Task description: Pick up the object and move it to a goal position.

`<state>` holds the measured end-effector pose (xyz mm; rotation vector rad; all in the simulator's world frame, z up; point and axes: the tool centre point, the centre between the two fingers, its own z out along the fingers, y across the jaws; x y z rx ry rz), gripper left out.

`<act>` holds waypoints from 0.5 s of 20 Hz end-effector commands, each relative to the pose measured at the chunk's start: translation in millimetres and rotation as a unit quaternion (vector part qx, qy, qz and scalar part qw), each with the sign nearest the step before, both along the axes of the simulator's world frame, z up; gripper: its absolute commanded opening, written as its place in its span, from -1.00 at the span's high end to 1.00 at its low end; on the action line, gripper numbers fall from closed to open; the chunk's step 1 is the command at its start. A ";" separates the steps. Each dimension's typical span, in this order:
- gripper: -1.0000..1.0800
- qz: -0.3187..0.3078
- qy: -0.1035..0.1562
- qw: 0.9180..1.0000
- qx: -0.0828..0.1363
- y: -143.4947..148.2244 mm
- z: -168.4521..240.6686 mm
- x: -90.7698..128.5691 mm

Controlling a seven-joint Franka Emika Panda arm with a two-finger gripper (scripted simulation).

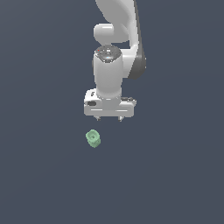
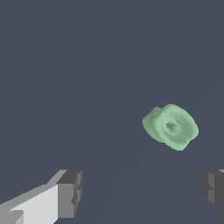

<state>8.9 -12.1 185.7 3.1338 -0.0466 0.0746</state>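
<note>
**Gripper spread wide, green piece lying free**

Here, in the exterior view, the white arm (image 1: 117, 48) comes down from the top of the picture and ends in the gripper (image 1: 109, 118), whose two short fingertips point down at the dark grey-blue floor (image 1: 43, 175). The fingertips stand well apart from one another, so the gripper is released and grasps nothing. The object (image 1: 93, 138), a small light-green stubby piece with a ringed end, lies on the floor at about seven o'clock from the gripper, near it but not touching it. It is much smaller than the gripper's body.

In the wrist view the two fingers show at the edge of the picture with a wide bare gap between them: one finger (image 2: 70, 193) has a white link and a dark grey pad, the other finger (image 2: 214, 190) shows only its dark pad. The object (image 2: 171, 127) lies ahead of the fingers, nearer the second finger than the first, apart from both. Its flanged end faces the camera, with a small hollow in the middle, and the stubby body tilts away behind it. Whether it rests on its side or on an edge I cannot tell.
</note>
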 end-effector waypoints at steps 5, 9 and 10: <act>-0.92 0.001 -0.005 1.000 0.004 3.0 8.2 3.2; -0.92 -0.001 -0.013 1.000 0.012 9.0 23.0 7.9; -0.92 -0.002 -0.014 1.000 0.013 9.8 24.7 8.2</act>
